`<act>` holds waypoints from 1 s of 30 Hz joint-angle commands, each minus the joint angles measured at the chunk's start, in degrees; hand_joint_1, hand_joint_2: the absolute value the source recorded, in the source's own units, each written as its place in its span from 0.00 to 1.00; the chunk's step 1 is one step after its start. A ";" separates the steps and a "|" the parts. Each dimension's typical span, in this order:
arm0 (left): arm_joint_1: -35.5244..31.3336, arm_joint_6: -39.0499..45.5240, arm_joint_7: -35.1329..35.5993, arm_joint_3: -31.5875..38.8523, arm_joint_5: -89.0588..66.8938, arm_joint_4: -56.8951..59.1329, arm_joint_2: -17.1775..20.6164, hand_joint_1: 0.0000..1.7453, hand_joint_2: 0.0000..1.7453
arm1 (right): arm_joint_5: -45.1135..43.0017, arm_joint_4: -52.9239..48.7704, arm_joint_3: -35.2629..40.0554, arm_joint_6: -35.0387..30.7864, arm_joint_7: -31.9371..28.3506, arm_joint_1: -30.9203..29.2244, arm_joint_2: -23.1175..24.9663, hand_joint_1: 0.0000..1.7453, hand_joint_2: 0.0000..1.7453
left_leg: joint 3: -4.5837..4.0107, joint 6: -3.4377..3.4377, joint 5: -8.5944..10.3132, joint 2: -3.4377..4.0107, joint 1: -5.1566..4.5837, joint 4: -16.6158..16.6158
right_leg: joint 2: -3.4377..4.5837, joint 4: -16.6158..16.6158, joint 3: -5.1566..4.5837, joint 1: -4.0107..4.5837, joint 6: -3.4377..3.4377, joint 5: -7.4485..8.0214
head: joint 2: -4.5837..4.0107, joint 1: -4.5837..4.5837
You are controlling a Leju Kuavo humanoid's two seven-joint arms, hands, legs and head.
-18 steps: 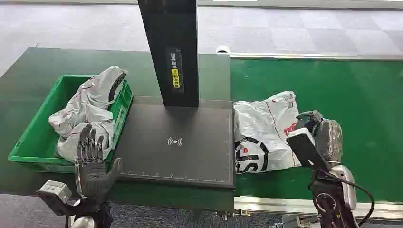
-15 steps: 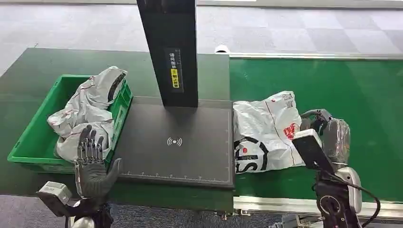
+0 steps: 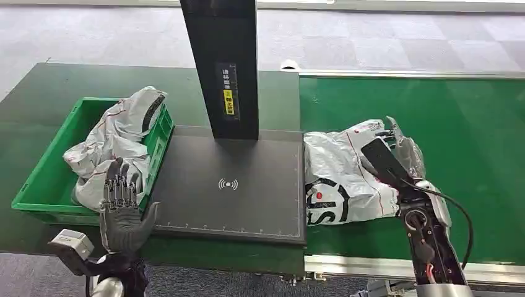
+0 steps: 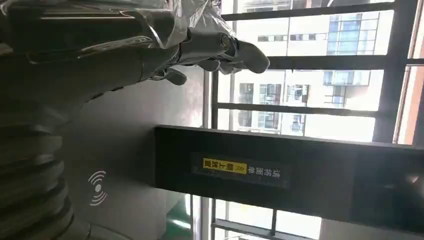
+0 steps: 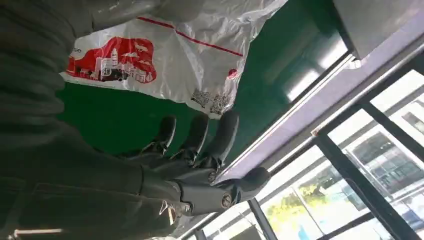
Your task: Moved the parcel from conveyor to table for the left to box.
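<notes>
Parcel [image 3: 347, 176] lies on green conveyor [image 3: 470, 136] beside black table [image 3: 235, 185]; both hands [image 3: 124, 210] [image 3: 399, 145] spread-fingered, holding nothing.

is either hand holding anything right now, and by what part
Nothing is held. The right hand is open beside the white parcel on the conveyor; the left hand is open too.

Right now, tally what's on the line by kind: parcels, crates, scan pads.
Parcels: 3, one on the belt, two in the crate
Crates: 1, green
Scan pads: 1
Total: 5
</notes>
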 commanded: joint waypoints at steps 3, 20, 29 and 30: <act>-4.19 -0.06 0.47 -2.15 0.92 6.41 2.11 0.00 1.00 | 1.39 33.58 -0.11 -1.60 0.97 -15.16 2.05 0.00 1.00 | 0.18 -0.06 0.01 0.03 0.02 -0.12 | 0.03 -0.12 0.14 0.02 -0.05 0.02 | 0.00 0.02; -4.19 -0.06 0.47 -2.15 0.92 6.41 2.11 0.00 1.00 | 1.39 33.58 -0.11 -1.60 0.97 -15.16 2.05 0.00 1.00 | 0.00 -0.05 -0.01 0.00 -0.01 -0.04 | 0.06 -0.02 -0.03 0.00 -0.03 0.00 | 0.00 0.02; -7.97 -0.60 0.68 -3.76 1.65 10.48 2.28 0.00 1.00 | 1.41 43.55 -0.76 10.79 7.04 -15.62 1.95 0.00 1.00 | 0.07 -0.07 0.04 -0.09 0.03 -0.10 | -0.03 -0.11 0.06 0.04 -0.05 0.03 | 0.00 0.02; -8.68 -0.72 0.71 -3.94 1.69 11.42 2.09 0.00 1.00 | 0.35 44.40 -1.41 15.21 7.31 -15.21 1.83 0.00 1.00 | 0.05 -0.05 0.03 -0.15 0.02 -0.08 | -0.09 -0.09 0.06 0.03 -0.04 0.01 | 0.00 0.02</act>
